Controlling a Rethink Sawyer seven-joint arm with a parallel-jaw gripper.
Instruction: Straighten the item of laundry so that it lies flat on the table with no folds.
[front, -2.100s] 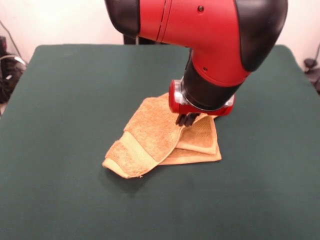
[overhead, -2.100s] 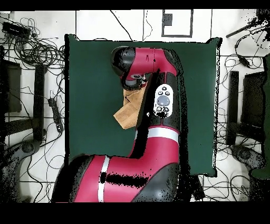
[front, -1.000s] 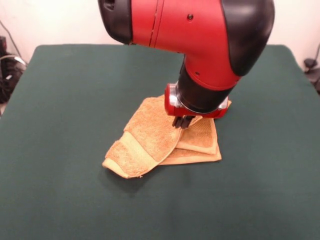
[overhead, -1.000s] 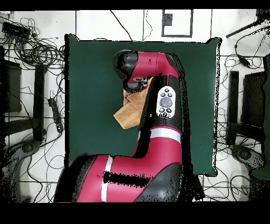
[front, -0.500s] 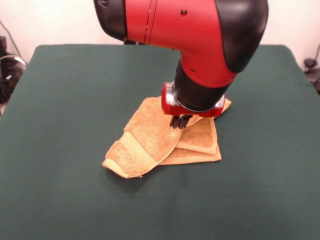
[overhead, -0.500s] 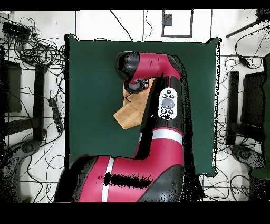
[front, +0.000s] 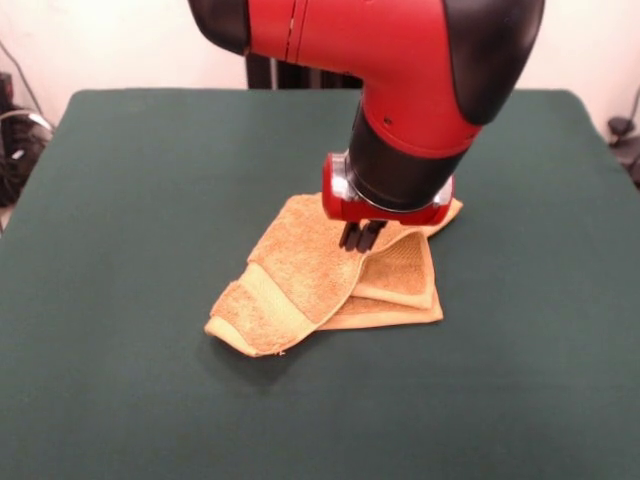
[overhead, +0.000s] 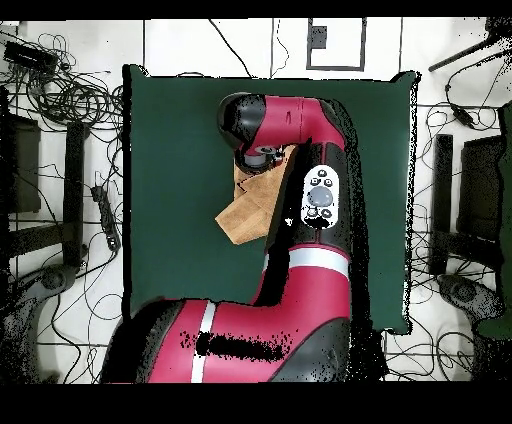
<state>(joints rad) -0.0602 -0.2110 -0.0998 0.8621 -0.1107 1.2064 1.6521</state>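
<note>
While the hand towel (front: 315, 285) is lying crumpled near the middle of the green-covered counter (front: 120, 390), its nearest part in the front view is the folded flap with a woven band stripe (front: 272, 298), pointing toward the lower left. Behind that flap, a flatter layer is spreading to the right, with a smaller folded panel (front: 405, 270) sitting on top of it. So the towel is resting in at least three overlapping layers, not yet flat.

Farther back, the claw (front: 360, 238) is hanging just over the upper edge of the big flap, where the flap is meeting the smaller panel. Its dark fingers (front: 370, 236) are looking drawn together; whether they are pinching terry or only touching it, I cannot tell. The red wrist (front: 385, 205) is covering the towel's far corner.

Key relation: most of the towel is lying toward the camera and to the left of the claw, the flap's long axis running diagonally from the claw to the near-left corner. Judgement: unfolding is calling for that flap to travel along or away from this diagonal.

From overhead, the arm (overhead: 300, 150) is hiding most of the cloth. No readable writing or brand is showing; no tag is discernible.
</note>
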